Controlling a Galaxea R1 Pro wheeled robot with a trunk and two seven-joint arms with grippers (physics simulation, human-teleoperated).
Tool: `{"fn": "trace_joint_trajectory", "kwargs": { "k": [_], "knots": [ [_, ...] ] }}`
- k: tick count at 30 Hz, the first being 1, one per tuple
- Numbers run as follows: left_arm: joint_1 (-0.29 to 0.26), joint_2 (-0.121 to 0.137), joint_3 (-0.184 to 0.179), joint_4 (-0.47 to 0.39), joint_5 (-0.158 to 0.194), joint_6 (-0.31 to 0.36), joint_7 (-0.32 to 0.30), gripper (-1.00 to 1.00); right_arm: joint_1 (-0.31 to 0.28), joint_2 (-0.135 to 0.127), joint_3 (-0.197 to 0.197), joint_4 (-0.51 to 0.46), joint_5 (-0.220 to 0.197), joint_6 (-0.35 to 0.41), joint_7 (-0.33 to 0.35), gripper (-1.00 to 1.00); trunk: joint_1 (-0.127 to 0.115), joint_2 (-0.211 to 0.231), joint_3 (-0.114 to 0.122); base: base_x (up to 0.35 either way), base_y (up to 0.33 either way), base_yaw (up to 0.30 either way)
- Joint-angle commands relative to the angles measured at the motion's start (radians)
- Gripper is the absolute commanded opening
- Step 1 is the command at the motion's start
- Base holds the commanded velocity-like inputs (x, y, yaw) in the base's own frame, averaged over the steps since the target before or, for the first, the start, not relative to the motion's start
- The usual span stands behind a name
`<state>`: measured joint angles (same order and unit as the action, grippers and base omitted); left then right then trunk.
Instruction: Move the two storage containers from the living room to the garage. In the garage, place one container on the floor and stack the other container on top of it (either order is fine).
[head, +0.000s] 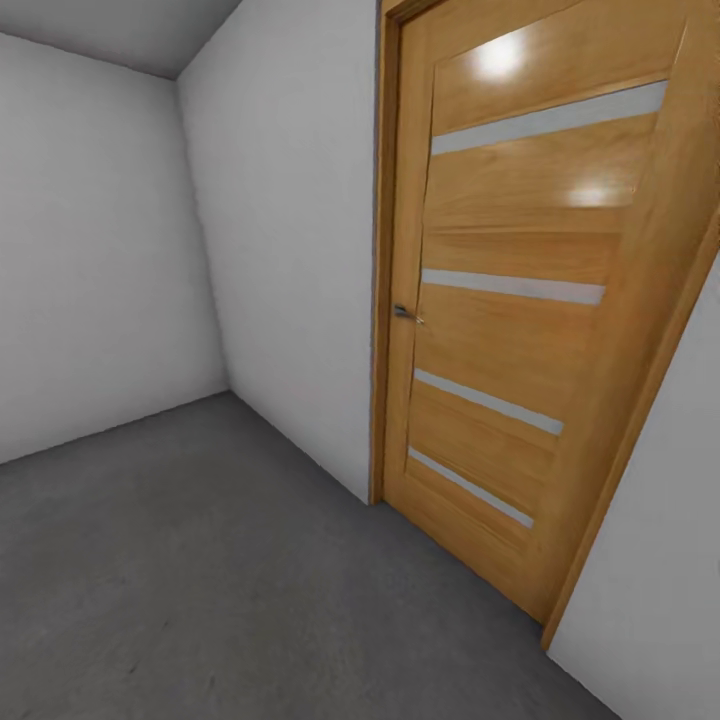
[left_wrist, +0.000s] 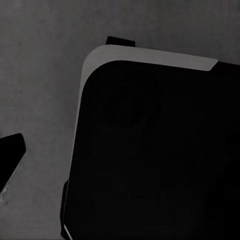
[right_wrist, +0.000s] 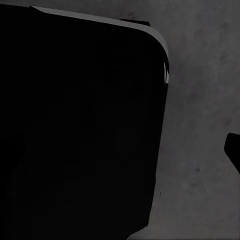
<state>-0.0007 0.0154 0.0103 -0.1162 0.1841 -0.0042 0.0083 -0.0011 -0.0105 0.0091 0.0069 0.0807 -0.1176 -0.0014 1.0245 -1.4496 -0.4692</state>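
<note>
Doors: one, wooden (head: 520, 300), at 3 o'clock in the head view, shut in its frame.
Frosted horizontal strips set in the door: four (head: 548, 120), stacked from 1 o'clock down to 5 o'clock.
Door handles: one, dark metal (head: 403, 312), at the door's 9 o'clock edge.
Bright light reflections on the door panel: two (head: 498, 55), both toward 1 o'clock.
White walls: three in sight; one at 9 o'clock (head: 90, 260), one at 12 o'clock beside the door (head: 290, 230), one sliver at 4 o'clock (head: 660, 560).
Concrete floors: one, dark grey (head: 220, 580), at 7 o'clock.
Dark rounded robot bodies: one in the left wrist view (left_wrist: 155, 155), one in the right wrist view (right_wrist: 80, 125).
</note>
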Motion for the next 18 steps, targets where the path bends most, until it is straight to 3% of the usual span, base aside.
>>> {"fn": "trace_joint_trajectory", "kwargs": {
  "k": [1, 18],
  "knots": [
    [0.0, 0.0, 0.0, 0.0, 0.006, 0.0, 0.001, 1.0, 0.0, 0.0, 0.0, 0.001, 0.008, -0.004, 0.0, 1.0, 0.001, 0.0, -0.001, 0.294, 0.232, -0.285],
    [0.0, 0.0, 0.0, 0.0, 0.006, -0.005, 0.001, 1.0, 0.0, 0.0, 0.0, 0.001, 0.008, -0.004, 0.0, 1.0, 0.001, 0.0, -0.001, 0.292, 0.235, -0.285]
  ]
}}
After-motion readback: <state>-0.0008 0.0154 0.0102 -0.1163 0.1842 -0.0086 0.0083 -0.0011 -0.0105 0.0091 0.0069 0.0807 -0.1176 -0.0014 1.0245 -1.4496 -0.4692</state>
